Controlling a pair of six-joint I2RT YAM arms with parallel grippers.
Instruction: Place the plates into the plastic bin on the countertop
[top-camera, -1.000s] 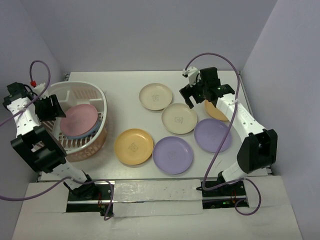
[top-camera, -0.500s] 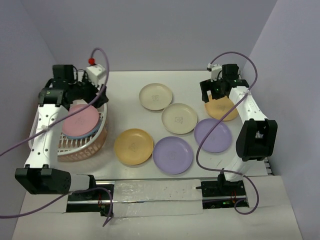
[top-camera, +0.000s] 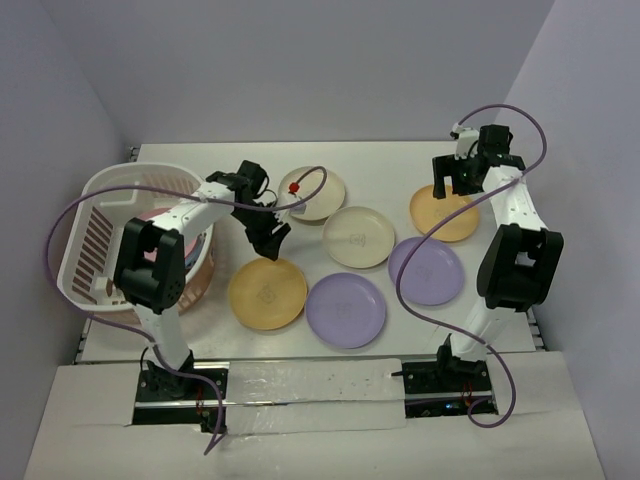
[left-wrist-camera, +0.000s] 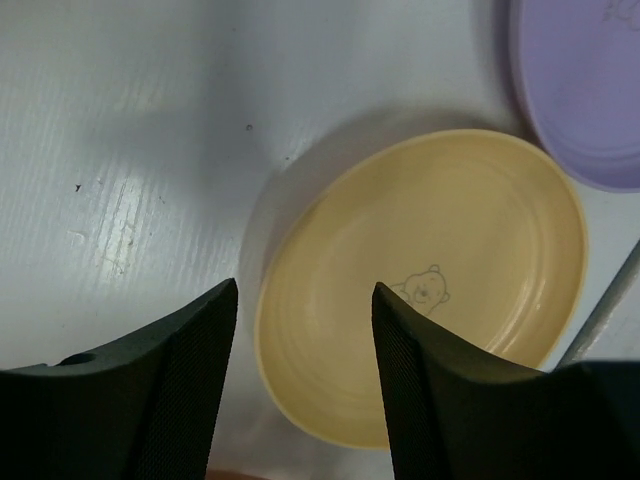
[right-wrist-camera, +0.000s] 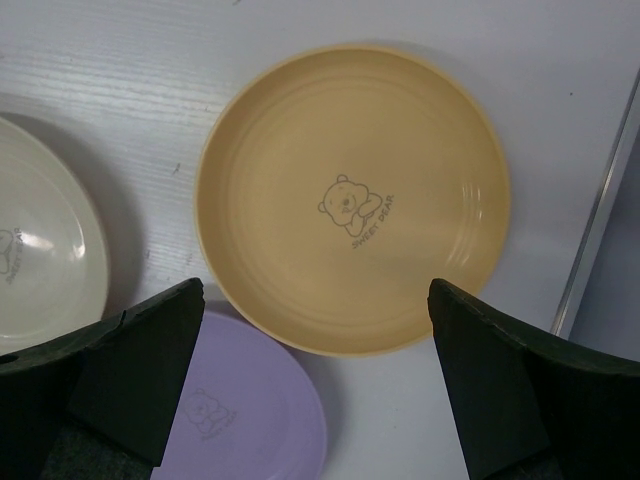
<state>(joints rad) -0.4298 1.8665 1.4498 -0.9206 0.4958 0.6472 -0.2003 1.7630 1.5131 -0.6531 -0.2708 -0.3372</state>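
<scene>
The plastic bin (top-camera: 92, 205) stands at the left of the countertop (top-camera: 230, 160) with a pink plate (top-camera: 148, 214) in it, mostly hidden by my left arm. Several plates lie loose: yellow-orange (top-camera: 267, 293), lilac (top-camera: 346, 310), cream (top-camera: 358, 237), a second cream (top-camera: 318, 195), a second lilac (top-camera: 426, 270) and orange (top-camera: 445, 213). My left gripper (top-camera: 268, 238) hangs open over the far edge of the yellow-orange plate (left-wrist-camera: 430, 280), whose rim lies below the gap (left-wrist-camera: 305, 300). My right gripper (top-camera: 470, 180) is open wide above the orange plate (right-wrist-camera: 350, 200), holding nothing (right-wrist-camera: 315, 340).
Lilac-grey walls close in the left, back and right. My left arm's purple cable (top-camera: 300, 178) loops over the back cream plate. In the right wrist view a lilac plate (right-wrist-camera: 250, 420) touches the orange one and a cream plate (right-wrist-camera: 40, 250) lies at the left.
My left arm has swung from over the bin rightward to the yellow-orange plate. My right gripper has moved from beside the cream plates to the back right, above the orange plate.
</scene>
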